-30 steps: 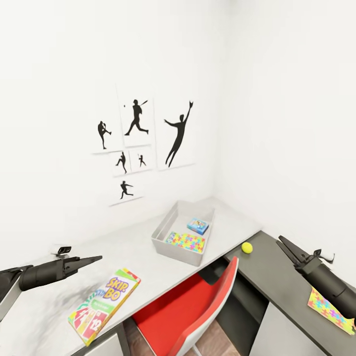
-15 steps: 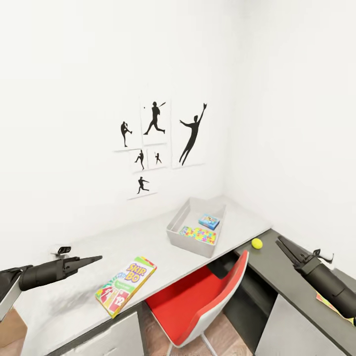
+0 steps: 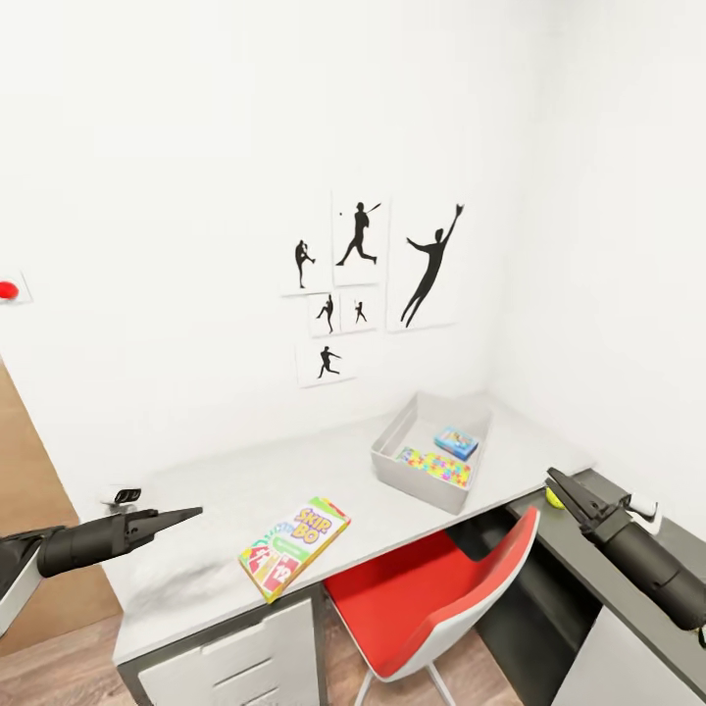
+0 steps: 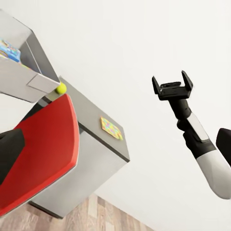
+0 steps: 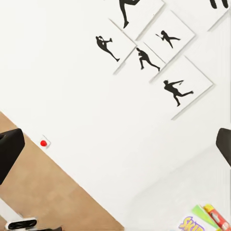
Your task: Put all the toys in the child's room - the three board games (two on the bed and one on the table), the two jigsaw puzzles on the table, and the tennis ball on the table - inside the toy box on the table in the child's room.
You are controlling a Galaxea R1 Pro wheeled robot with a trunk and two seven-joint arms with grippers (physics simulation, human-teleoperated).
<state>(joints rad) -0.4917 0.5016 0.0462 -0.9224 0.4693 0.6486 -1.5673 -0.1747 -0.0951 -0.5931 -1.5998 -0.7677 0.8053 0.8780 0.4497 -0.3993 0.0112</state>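
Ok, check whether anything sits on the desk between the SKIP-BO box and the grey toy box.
Nothing visible does. The SKIP-BO box lies flat near the front edge of the table, and only bare pale tabletop runs from it to the toy box. The red chair sits below the table's edge, off that path.

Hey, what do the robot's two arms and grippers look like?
Both arms are dark cylinders ending in slim, pointed black grippers: left gripper, right gripper. From the left wrist view, the right arm's link is glossy white with a grey stripe, topped by a black bracket.
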